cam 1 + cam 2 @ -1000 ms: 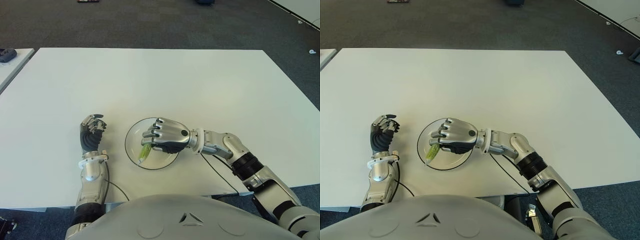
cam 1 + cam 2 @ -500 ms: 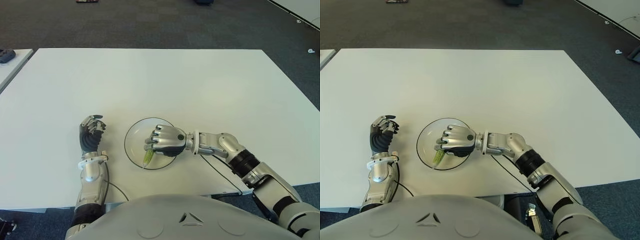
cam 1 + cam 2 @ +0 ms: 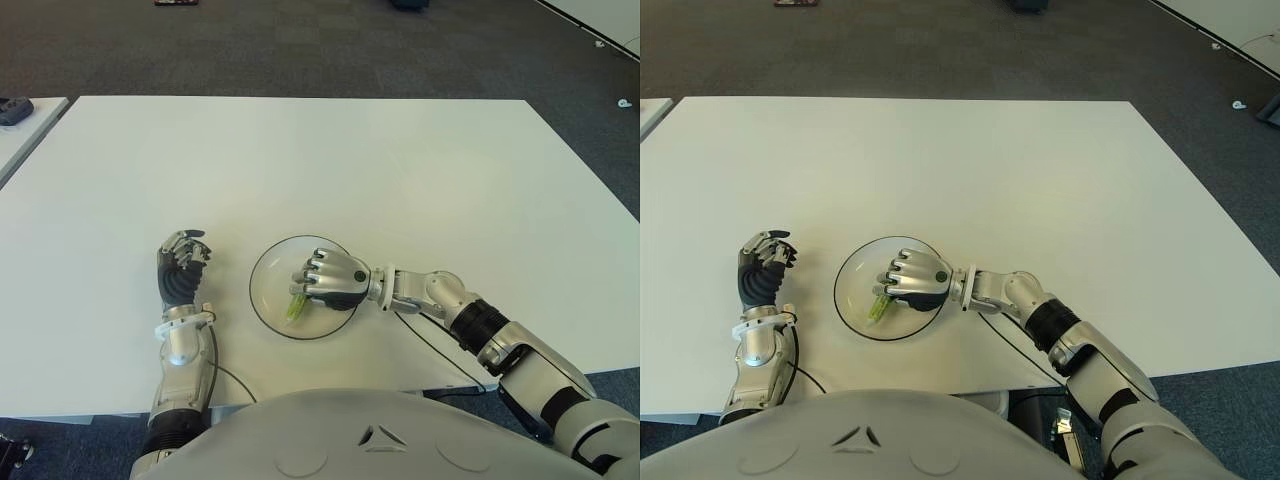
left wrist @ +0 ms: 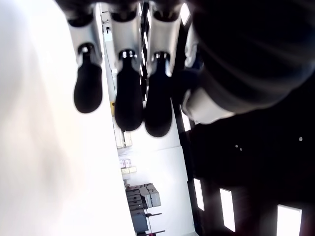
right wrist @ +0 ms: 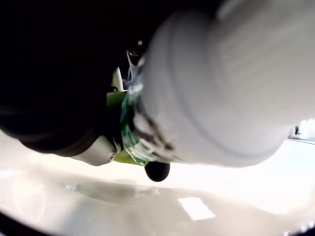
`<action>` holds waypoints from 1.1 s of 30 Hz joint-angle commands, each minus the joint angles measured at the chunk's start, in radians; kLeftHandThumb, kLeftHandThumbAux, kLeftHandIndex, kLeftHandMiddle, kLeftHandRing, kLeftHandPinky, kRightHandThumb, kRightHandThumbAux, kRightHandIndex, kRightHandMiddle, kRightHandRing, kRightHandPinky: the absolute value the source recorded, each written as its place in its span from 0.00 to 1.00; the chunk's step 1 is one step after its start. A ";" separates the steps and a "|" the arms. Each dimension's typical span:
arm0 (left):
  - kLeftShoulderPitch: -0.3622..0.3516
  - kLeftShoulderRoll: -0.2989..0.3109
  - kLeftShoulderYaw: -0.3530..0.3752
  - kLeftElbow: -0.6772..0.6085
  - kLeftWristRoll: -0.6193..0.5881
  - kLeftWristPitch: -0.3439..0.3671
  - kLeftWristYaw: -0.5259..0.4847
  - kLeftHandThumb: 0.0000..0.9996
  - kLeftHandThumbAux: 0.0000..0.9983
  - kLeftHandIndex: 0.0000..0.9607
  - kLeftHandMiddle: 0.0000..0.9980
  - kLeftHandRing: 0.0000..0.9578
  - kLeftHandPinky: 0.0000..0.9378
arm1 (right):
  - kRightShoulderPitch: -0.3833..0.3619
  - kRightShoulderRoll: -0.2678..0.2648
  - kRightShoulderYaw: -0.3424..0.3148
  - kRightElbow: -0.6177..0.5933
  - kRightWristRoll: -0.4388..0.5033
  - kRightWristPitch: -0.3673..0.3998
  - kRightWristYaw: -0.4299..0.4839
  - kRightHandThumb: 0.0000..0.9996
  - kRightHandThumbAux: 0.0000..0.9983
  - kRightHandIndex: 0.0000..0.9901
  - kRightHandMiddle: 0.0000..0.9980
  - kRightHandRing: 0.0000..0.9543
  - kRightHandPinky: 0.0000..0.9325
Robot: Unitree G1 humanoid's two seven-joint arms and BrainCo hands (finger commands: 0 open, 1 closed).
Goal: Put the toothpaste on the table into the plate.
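Note:
A clear glass plate point(image 3: 252, 284) sits on the white table point(image 3: 330, 170) near its front edge. My right hand point(image 3: 306, 290) hangs low over the plate's middle, shut on the green toothpaste tube point(image 3: 294, 308). The tube's free end points down toward the plate's near-left part; whether it touches the glass cannot be told. In the right wrist view the green tube point(image 5: 129, 147) shows pinched between the fingers above the glass point(image 5: 74, 206). To the left of the plate my left hand point(image 3: 182, 268) stands idle, fingers loosely bent and holding nothing.
A thin black cable point(image 3: 432, 346) runs over the table under my right forearm to the front edge. Another table's corner with a dark object point(image 3: 14, 108) shows at far left. Dark carpet surrounds the table.
My right hand has drawn back and sunk lower over the plate. The tube's end has moved from the near-left rim to inside the plate. The left hand has not moved.

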 commanded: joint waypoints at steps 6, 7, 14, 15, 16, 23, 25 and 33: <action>0.001 -0.002 -0.004 0.006 -0.004 0.017 -0.004 0.69 0.72 0.45 0.63 0.66 0.65 | -0.016 -0.036 -0.023 -0.072 0.111 0.026 0.246 0.34 0.50 0.06 0.08 0.08 0.09; 0.001 -0.003 -0.003 0.005 -0.006 0.020 -0.004 0.69 0.72 0.45 0.63 0.66 0.65 | -0.015 -0.041 -0.028 -0.084 0.127 0.027 0.270 0.33 0.48 0.04 0.07 0.07 0.07; -0.002 -0.012 0.001 0.000 -0.019 0.036 0.001 0.69 0.72 0.45 0.60 0.63 0.62 | -0.002 -0.059 -0.080 -0.134 0.226 0.020 0.329 0.31 0.32 0.00 0.00 0.00 0.00; -0.002 -0.013 0.001 -0.001 -0.021 0.036 0.000 0.69 0.72 0.45 0.60 0.63 0.62 | 0.000 -0.059 -0.084 -0.136 0.235 0.019 0.330 0.31 0.31 0.00 0.00 0.00 0.00; -0.003 -0.013 0.001 -0.001 -0.022 0.036 -0.001 0.69 0.72 0.45 0.60 0.63 0.63 | 0.001 -0.058 -0.087 -0.136 0.241 0.017 0.331 0.32 0.30 0.00 0.00 0.00 0.00; -0.006 -0.008 -0.002 0.007 -0.034 0.023 -0.011 0.69 0.72 0.45 0.61 0.64 0.65 | -0.001 -0.063 -0.110 -0.145 0.326 -0.010 0.387 0.32 0.23 0.00 0.00 0.00 0.00; -0.007 -0.007 -0.003 0.007 -0.036 0.017 -0.012 0.69 0.72 0.45 0.61 0.64 0.66 | 0.001 -0.064 -0.117 -0.148 0.356 -0.015 0.410 0.32 0.23 0.00 0.00 0.00 0.00; -0.006 -0.008 -0.008 -0.003 -0.032 0.024 -0.011 0.70 0.72 0.45 0.63 0.66 0.68 | -0.002 -0.068 -0.159 -0.160 0.438 -0.041 0.462 0.36 0.20 0.00 0.00 0.00 0.00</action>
